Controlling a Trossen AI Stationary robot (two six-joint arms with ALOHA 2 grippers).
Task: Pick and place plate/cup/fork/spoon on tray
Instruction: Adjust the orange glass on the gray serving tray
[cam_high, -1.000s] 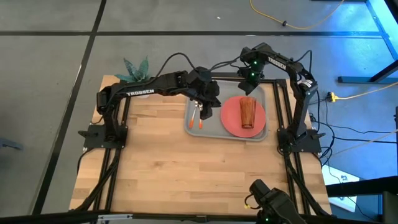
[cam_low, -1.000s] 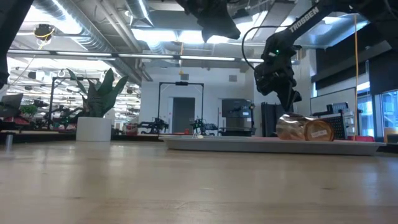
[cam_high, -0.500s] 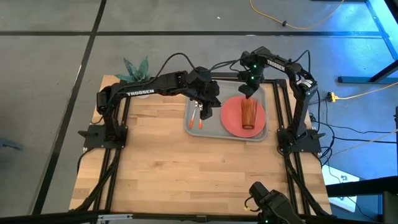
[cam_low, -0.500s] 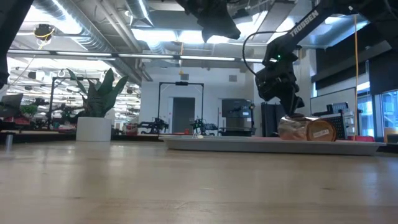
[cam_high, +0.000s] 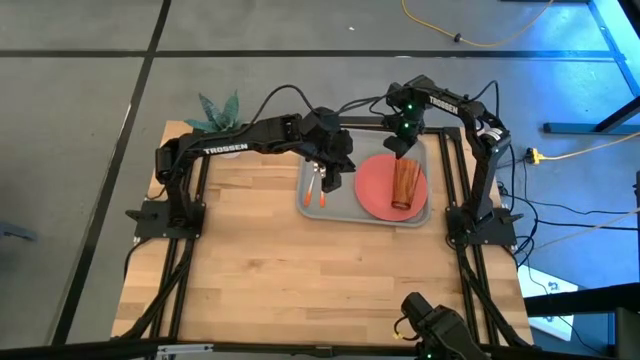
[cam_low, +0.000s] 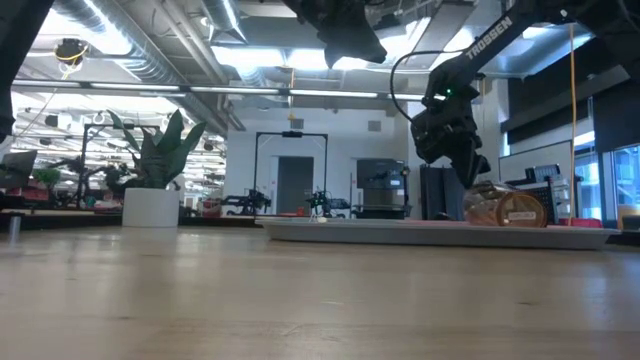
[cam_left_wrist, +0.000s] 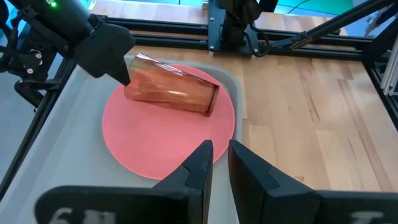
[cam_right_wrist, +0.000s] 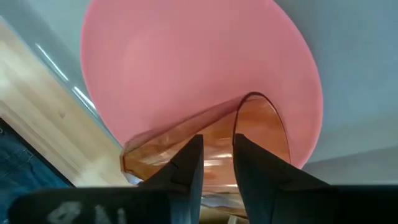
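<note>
The grey tray (cam_high: 340, 207) sits at the table's far right. The pink plate (cam_high: 375, 190) lies on its right part. The amber cup (cam_high: 406, 183) lies on its side on the plate, long axis running near to far. Two orange-handled utensils (cam_high: 318, 188) lie on the tray's left part; I cannot tell fork from spoon. My right gripper (cam_high: 398, 150) is open at the cup's far end. My left gripper (cam_high: 335, 176) is partly open and empty, hovering over the tray's left part, and also shows in its wrist view (cam_left_wrist: 219, 149). My right gripper meets the cup's far, open end (cam_left_wrist: 133, 67) with its open fingertips (cam_left_wrist: 122, 76), slanting down from the far side. It seems to touch the rim (cam_right_wrist: 252, 99) without pinching it. The cup rests on its side on the plate.
A white pot with a green plant (cam_high: 215, 112) stands at the table's far left corner. Black frame rails (cam_high: 185, 200) run along both sides. Bare wooden table (cam_high: 320, 280) stretches in front of the tray.
My right gripper has come down toward the cup's far end. The cup, still on its side, has rolled a little across the plate toward the table's right edge.
</note>
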